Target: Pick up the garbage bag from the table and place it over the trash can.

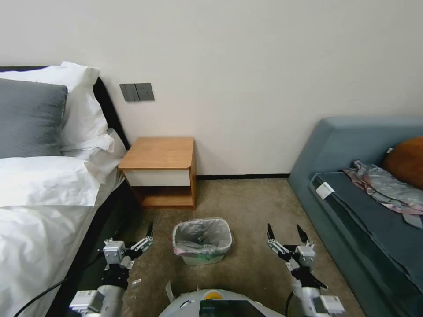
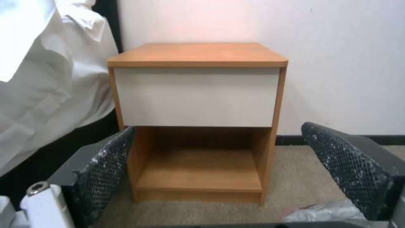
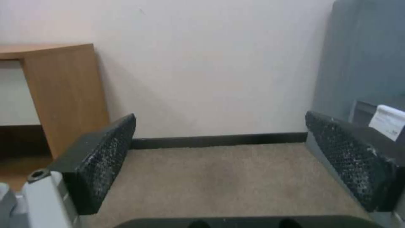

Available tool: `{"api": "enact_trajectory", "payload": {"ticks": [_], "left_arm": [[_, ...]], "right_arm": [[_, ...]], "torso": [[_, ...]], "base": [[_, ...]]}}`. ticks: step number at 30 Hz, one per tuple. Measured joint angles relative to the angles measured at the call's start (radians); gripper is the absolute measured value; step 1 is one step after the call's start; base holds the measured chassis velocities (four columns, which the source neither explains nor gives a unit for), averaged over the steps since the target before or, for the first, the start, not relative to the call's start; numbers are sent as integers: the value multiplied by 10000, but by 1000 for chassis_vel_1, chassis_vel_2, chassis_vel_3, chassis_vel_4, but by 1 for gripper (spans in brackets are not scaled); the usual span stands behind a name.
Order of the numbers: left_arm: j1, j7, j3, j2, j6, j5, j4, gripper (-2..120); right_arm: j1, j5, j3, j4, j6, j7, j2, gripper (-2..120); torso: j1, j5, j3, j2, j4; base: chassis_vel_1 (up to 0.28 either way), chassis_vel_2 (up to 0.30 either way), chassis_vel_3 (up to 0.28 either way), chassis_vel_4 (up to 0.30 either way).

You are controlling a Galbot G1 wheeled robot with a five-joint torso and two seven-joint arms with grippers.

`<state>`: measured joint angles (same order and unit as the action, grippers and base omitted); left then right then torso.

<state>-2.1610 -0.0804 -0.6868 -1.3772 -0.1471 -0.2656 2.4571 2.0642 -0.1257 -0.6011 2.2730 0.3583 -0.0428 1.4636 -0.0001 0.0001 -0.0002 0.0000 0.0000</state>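
Observation:
The garbage bag [image 1: 202, 235], crinkly grey-silver with a pink band, lines the cream-white trash can [image 1: 203, 259] on the carpet, its rim folded over the can's edge. A corner of the bag [image 2: 320, 212] shows in the left wrist view. Behind the can stands the table [image 1: 159, 153], with a bare wooden top [image 2: 198, 53] and a white drawer front. My left gripper [image 1: 148, 234] hangs open and empty just left of the can. My right gripper [image 1: 284, 229] is open and empty to the can's right, its pads [image 3: 105, 161] wide apart over bare carpet.
A bed with white linen [image 1: 39, 211] runs along the left. A blue-grey sofa [image 1: 365, 193] with crumpled grey and pink plastic and an orange cushion [image 1: 407, 160] stands at the right. Open carpet [image 1: 246, 202] lies between the table and the sofa.

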Motion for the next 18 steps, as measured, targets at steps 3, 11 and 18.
{"api": "enact_trajectory", "payload": {"ticks": [3,11,18], "left_arm": [[-64,25,-49,-261,-59,77,-6,100],[-482,337,-782,-554,-816,242,-509,100],[-591,345,-821,-578,-911,145,-546,100]], "right_arm": [[217,-147,51,6,348,-23,-122,100],[483,106,388,283,583,-66,-276,100],[491,348,451,334,581,-200,-286,100]], "torso": [[0,-1,0,1,0],[0,-1,1,0,1],[0,-1,1,0,0]], "base": [[0,0,0,0],[0,0,0,0],[0,0,0,0]]}}
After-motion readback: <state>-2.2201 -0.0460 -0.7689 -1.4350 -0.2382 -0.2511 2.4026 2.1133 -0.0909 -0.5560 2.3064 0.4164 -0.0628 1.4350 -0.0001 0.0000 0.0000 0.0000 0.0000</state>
